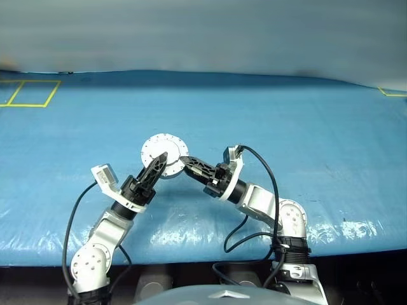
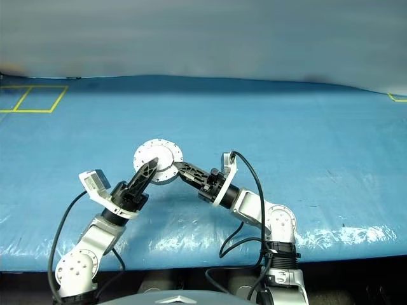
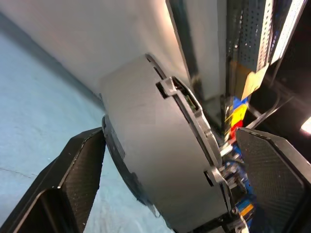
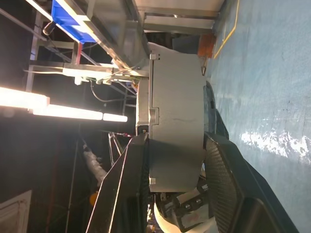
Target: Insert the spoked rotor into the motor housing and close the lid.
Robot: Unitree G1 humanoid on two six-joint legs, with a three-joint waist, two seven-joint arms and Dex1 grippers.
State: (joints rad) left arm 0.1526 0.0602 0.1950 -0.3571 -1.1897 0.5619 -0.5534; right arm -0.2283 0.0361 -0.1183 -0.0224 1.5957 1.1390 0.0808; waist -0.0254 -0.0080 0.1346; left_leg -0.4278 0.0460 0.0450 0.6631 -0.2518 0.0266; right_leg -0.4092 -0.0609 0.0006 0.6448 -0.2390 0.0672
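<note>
A: What's in front of the robot?

B: One round metal piece, the housing (image 1: 164, 152), held up above the desk (image 1: 305, 127). From the head views its top face, the lid (image 2: 159, 155), is a flat pale silver disc with small dark holes round the rim and a raised round centre.

A: And from the side?

B: In the wrist views it is a short, smooth grey cylinder with small square notches along one edge and a thin flange. A black rim shows on the face turned toward the desk.

A: Who has it?

B: The right claw (image 1: 184, 160). Its two black fingers (image 4: 121, 189), with a fine woven texture, are clenched on the housing's two flat faces.

A: The left one?

B: The left claw (image 1: 160, 164) is released: its fingers (image 3: 77, 174) stand wide, one on each side of the housing. I cannot tell whether they touch it.

A: The desk itself?

B: Covered in a blue sheet, slightly crinkled and shiny near the front edge. Yellow tape lines (image 1: 28, 92) form boxes at the far left, and another bit of tape sits at the far right.

A: Count?

B: One housing, one lid, two claws. The rotor I cannot make out.
</note>
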